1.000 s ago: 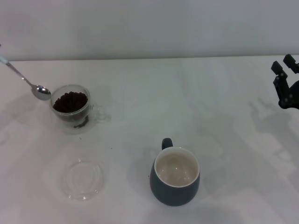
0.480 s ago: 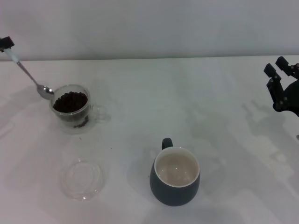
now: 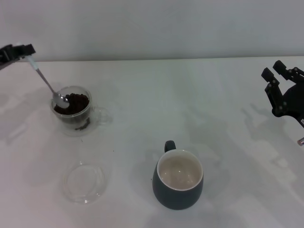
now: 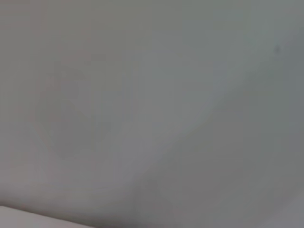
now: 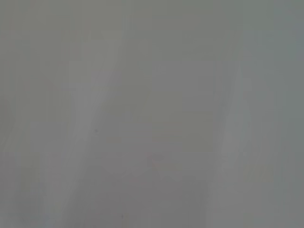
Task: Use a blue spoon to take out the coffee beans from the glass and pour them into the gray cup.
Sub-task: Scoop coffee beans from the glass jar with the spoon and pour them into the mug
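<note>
In the head view my left gripper [image 3: 26, 51] at the far left edge is shut on the pale handle of the blue spoon [image 3: 46, 81]. The spoon slants down to the right, its metal bowl just inside the rim of the glass [image 3: 72, 110], over the coffee beans [image 3: 76, 103] that fill it. The gray cup [image 3: 178, 179] stands at the front centre, its cream inside holding nothing, handle pointing away. My right gripper [image 3: 276, 71] hovers open above the table at the far right. Both wrist views show only plain grey surface.
A shallow clear glass dish [image 3: 84, 182] lies on the white table [image 3: 190, 104] in front of the glass, left of the gray cup. A pale wall runs behind the table's far edge.
My left gripper has come in from the left, swinging the spoon's bowl from beside the glass to inside its rim. The right gripper has drifted left.
</note>
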You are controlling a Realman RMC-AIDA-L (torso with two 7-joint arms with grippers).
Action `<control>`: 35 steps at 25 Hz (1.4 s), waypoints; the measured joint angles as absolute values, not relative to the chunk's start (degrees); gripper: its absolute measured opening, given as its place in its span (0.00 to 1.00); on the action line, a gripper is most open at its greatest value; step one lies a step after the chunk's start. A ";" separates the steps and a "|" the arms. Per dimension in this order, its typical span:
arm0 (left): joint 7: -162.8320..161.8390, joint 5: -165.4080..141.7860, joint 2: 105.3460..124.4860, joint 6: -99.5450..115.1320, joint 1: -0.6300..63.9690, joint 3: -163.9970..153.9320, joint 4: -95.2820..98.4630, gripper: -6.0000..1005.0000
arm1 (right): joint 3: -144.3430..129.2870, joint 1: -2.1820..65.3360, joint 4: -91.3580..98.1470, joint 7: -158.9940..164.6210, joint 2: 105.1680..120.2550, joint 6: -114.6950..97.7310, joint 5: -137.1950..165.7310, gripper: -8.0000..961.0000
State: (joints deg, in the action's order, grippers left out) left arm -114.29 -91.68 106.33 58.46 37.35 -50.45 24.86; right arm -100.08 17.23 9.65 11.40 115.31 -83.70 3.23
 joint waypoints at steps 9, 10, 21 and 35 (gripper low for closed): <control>-112.19 -95.69 108.44 53.81 38.30 -50.45 25.63 0.13 | -100.06 17.28 9.65 11.42 115.31 -83.32 3.08 0.28; -112.12 -95.69 108.51 53.62 38.30 -50.45 25.63 0.13 | -100.05 17.35 9.60 11.42 115.31 -83.28 3.05 0.28; -117.15 -94.79 110.22 52.56 37.65 -49.67 24.14 0.13 | -100.01 17.23 9.53 11.91 115.31 -83.14 3.15 0.28; -125.41 -87.73 110.72 53.47 32.03 -49.66 21.10 0.13 | -99.99 17.13 9.07 12.04 115.31 -83.54 2.87 0.28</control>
